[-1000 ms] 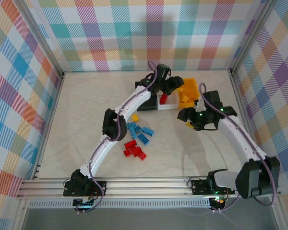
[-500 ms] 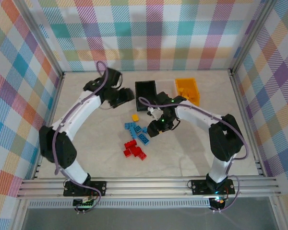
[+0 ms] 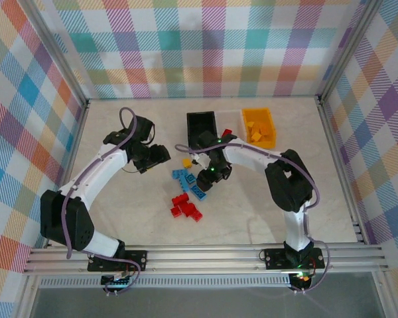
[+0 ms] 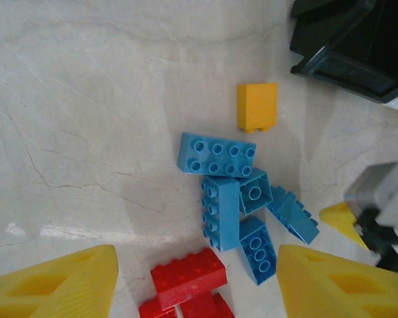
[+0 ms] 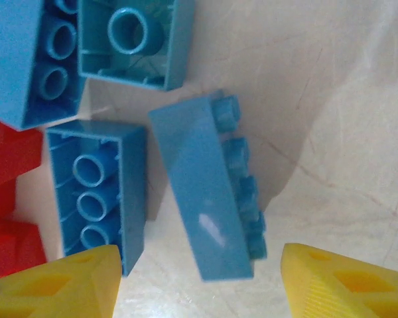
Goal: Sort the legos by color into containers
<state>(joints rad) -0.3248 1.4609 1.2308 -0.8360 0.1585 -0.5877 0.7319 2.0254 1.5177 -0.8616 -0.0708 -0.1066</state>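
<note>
Several blue legos (image 3: 189, 179) lie mid-table, with red legos (image 3: 186, 207) just in front of them and one yellow lego (image 3: 186, 162) behind. My right gripper (image 3: 209, 177) hovers open low over the blue ones. A blue brick on its side (image 5: 209, 192) lies in line between its yellow fingertips (image 5: 348, 285), ungripped. My left gripper (image 3: 160, 154) stands open to the left of the pile, looking down on the blue legos (image 4: 232, 192) and red legos (image 4: 186, 275). The black container (image 3: 202, 126), clear container (image 3: 231, 119) and orange container (image 3: 259, 126) stand behind.
Yellow-orange bricks lie inside the orange bin. The black bin's corner (image 4: 358, 40) and the right gripper's yellow tip (image 4: 345, 218) appear at the right of the left wrist view. Bare marble table stretches left and front of the pile.
The left gripper left the bins, swung out left, then came toward the pile. The right gripper moved from near the orange bin down over the blue legos.
</note>
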